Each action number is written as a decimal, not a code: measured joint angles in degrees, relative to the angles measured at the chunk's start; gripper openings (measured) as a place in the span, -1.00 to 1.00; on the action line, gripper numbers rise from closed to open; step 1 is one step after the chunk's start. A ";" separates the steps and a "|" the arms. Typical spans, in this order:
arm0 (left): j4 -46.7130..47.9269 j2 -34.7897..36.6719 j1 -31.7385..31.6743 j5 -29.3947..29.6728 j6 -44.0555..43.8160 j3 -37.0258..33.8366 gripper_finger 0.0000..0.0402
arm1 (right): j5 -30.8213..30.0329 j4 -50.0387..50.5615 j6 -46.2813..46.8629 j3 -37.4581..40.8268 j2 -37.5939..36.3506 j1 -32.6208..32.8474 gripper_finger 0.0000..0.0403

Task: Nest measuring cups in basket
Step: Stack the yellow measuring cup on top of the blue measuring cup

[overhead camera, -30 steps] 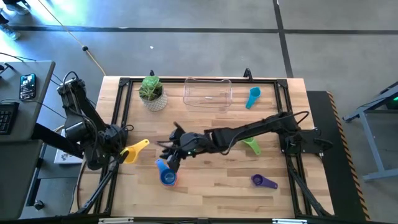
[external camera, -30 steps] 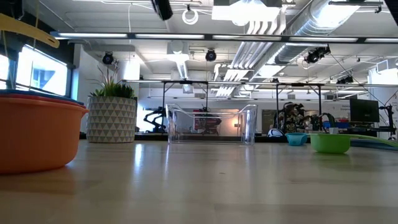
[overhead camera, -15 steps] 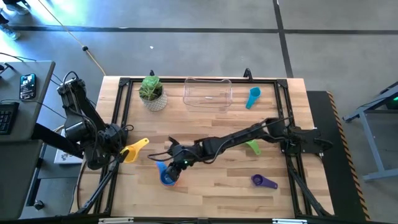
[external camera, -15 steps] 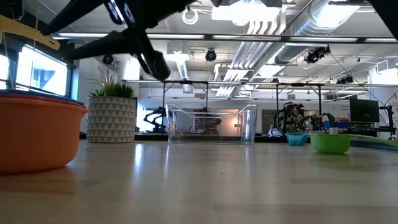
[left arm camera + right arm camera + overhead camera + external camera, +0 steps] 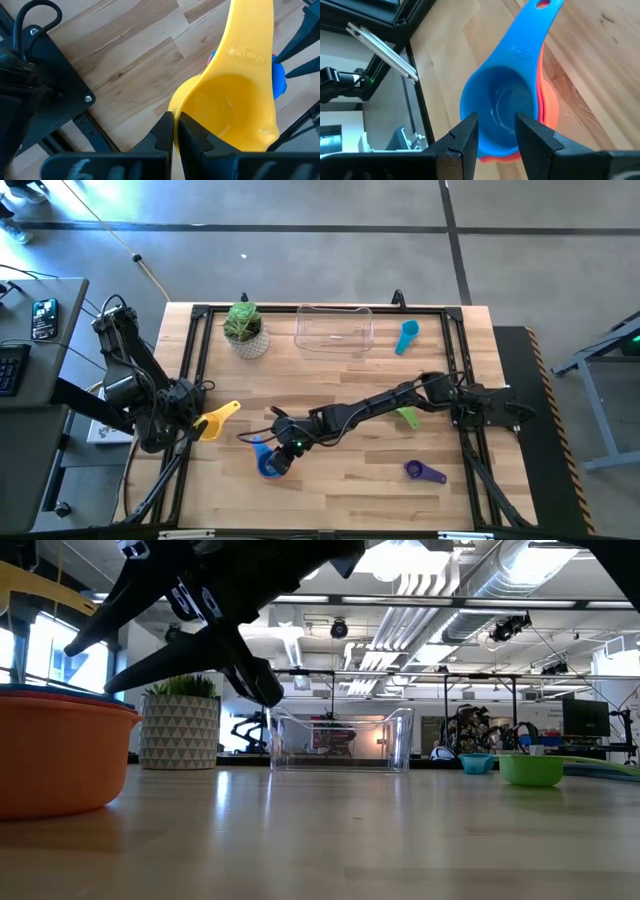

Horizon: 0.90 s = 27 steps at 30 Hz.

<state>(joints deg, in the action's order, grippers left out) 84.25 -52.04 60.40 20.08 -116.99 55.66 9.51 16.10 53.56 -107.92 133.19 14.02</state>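
the right gripper (image 5: 283, 452) hangs with its fingers parted over the blue measuring cup (image 5: 502, 107), which sits nested in an orange cup (image 5: 551, 117) near the table's (image 5: 340, 490) front. the blue cup's long handle points toward the left arm (its raised lettering is unreadable). the left gripper (image 5: 175, 131), fingers closed to a thin slit, pinches the rim of the yellow measuring cup (image 5: 235, 105), its handle lettering also illegible. the clear basket (image 5: 334, 330) stands at the far edge.
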 joint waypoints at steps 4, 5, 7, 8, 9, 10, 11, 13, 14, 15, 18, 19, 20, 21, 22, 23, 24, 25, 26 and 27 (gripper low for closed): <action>0.00 -0.02 0.00 0.13 -0.05 0.00 -0.97 | 0.06 -0.17 0.44 0.00 0.26 0.00 -0.41; 0.00 -0.02 0.00 0.17 -0.07 0.00 -0.97 | 0.08 -0.04 0.53 0.00 0.40 0.00 -0.41; 0.02 -0.02 0.00 0.21 -0.47 0.00 -0.97 | 0.20 0.03 1.28 0.00 0.56 0.18 -0.41; 0.06 -0.02 0.00 0.25 -0.77 0.00 -0.97 | 0.30 -0.14 1.73 -0.02 0.73 0.26 -0.41; 0.09 -0.02 0.00 0.33 -0.87 0.00 -0.97 | 0.55 -0.15 2.01 -0.02 0.83 0.37 -0.41; 0.15 -0.02 0.00 0.35 -0.90 0.00 -0.97 | 0.62 0.05 2.27 -0.02 0.99 0.48 -0.41; 0.20 -0.02 0.01 0.35 -0.92 0.00 -0.97 | 0.52 -0.03 2.88 -0.02 1.07 0.58 -0.41; 0.20 -0.02 0.00 0.35 -0.92 0.00 -0.97 | -0.04 -0.02 3.10 -0.02 1.07 0.66 -0.41; 0.22 -0.02 0.00 0.35 -0.92 0.00 -0.97 | -0.14 0.09 3.16 -0.02 1.07 0.66 -0.41; 0.24 -0.02 0.02 0.35 -0.92 0.00 -0.97 | -0.24 0.37 3.39 -0.02 1.07 0.66 -0.41; 0.47 -0.02 0.00 0.35 -0.92 0.00 -0.97 | -0.40 1.40 4.50 -0.02 1.07 0.40 -0.41; 0.46 -0.02 0.00 0.40 -0.92 0.00 -0.97 | -0.67 1.86 4.52 -0.02 1.07 0.28 -0.41; 0.46 -0.02 0.01 0.57 -0.92 0.00 -0.97 | -1.02 2.23 4.56 -0.02 1.07 0.18 -0.41; 0.44 -0.02 0.00 0.75 -0.92 0.00 -0.97 | -1.54 2.49 4.59 -0.02 1.07 0.07 -0.41; 0.46 -0.02 0.00 0.93 -0.92 0.00 -0.97 | -1.85 2.47 4.60 -0.02 1.07 -0.07 -0.41; 0.46 -0.02 0.00 1.03 -0.92 0.00 -0.97 | -1.93 2.31 4.66 -0.02 1.07 -0.19 -0.41; 0.44 -0.02 0.01 1.15 -0.92 0.00 -0.97 | -1.91 2.25 4.94 -0.02 1.07 -0.35 -0.41; 0.44 -0.02 0.00 1.20 -0.91 0.00 -0.97 | -1.91 2.27 5.09 -0.02 1.07 -0.55 -0.41; 0.44 -0.02 0.00 1.20 -0.90 0.00 -0.97 | -1.88 2.35 5.11 -0.02 1.07 -0.58 -0.41; 0.44 -0.02 0.00 1.20 -0.91 0.00 -0.97 | -1.85 2.40 5.09 -0.02 1.07 -0.69 -0.41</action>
<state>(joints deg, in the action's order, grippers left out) 84.69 -52.05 60.40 21.28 -117.90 55.66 7.66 18.50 58.65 -107.94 134.26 13.33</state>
